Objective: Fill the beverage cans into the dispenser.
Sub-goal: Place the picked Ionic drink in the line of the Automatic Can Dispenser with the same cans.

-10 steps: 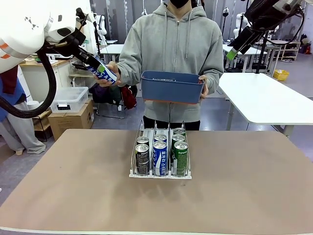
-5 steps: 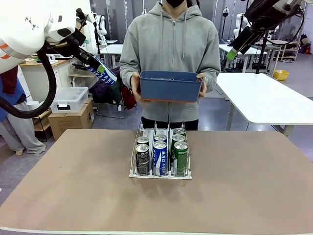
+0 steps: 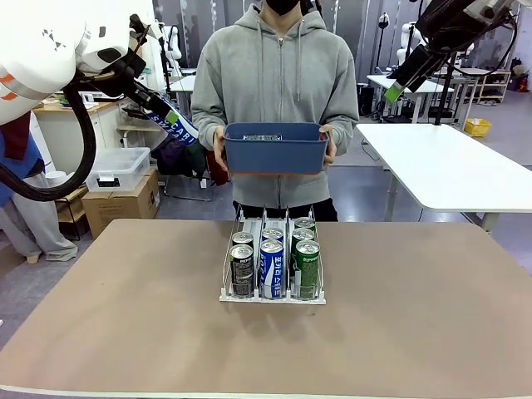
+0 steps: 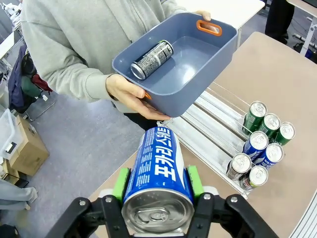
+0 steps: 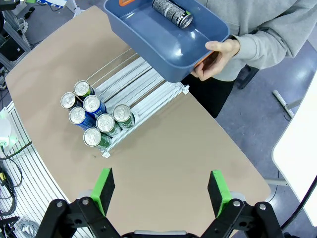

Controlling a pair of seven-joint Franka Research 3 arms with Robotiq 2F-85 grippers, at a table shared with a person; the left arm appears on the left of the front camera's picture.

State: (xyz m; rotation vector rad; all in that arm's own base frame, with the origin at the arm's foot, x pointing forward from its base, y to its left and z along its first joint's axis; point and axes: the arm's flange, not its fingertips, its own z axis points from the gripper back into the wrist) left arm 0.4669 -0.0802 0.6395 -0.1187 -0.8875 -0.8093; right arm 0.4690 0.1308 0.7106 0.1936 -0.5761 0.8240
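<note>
Left end effector (image 4: 157, 187): clamped on blue-white can (image 4: 158, 166), raised beside bin (image 3: 274, 154).
Can axis: tilted; silver top at wrist, base down-right in front view.
Right end effector (image 5: 162, 191): wide open, empty.
Dispenser (image 3: 273, 299): on table (image 3: 125, 316), seven cans (image 3: 272, 262) upright.

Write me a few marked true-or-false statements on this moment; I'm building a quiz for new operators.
1. The left gripper is shut on a Pocari Sweat can. True.
2. The right gripper grips the blue bin. False: it is open and empty; the person's hands hold the bin.
3. One black can lies in the bin. True.
4. The dispenser holds only green cans. False: blue-and-white cans and dark cans stand in it too.
</note>
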